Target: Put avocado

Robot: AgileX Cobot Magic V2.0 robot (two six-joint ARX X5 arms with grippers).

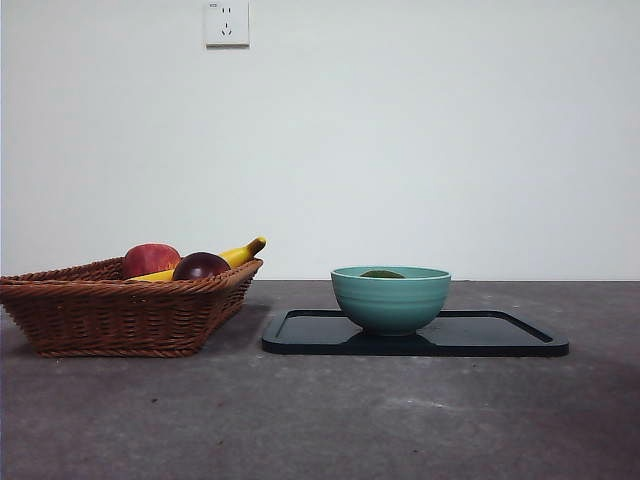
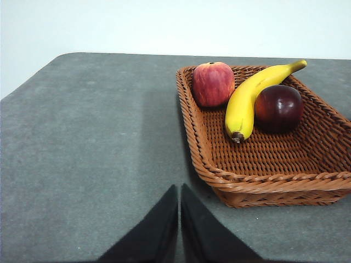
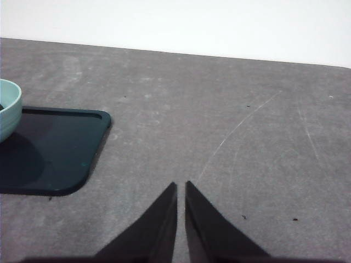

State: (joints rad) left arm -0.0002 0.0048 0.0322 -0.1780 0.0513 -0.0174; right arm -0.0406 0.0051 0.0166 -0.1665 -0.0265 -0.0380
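While mostly hidden, avocado [image 1: 382,274] inside teal bowl [image 1: 390,300], orientation unclear.

From my station, the basket [image 2: 258,175] reads as woven brown wicker, ribbed and rough. The apple [image 2: 213,83] in it has dull, speckled red skin, the banana [image 2: 249,98] is smooth yellow, and the dark purple-brown fruit [image 2: 278,108] is glossy with a highlight. The teal bowl [image 1: 390,299] looks like glazed ceramic with faint ridges. The avocado [image 1: 382,274] shows only a matt green top. The tray [image 3: 52,153] is smooth, shiny black plastic; the table [image 3: 230,109] is grey, matt and scratched.
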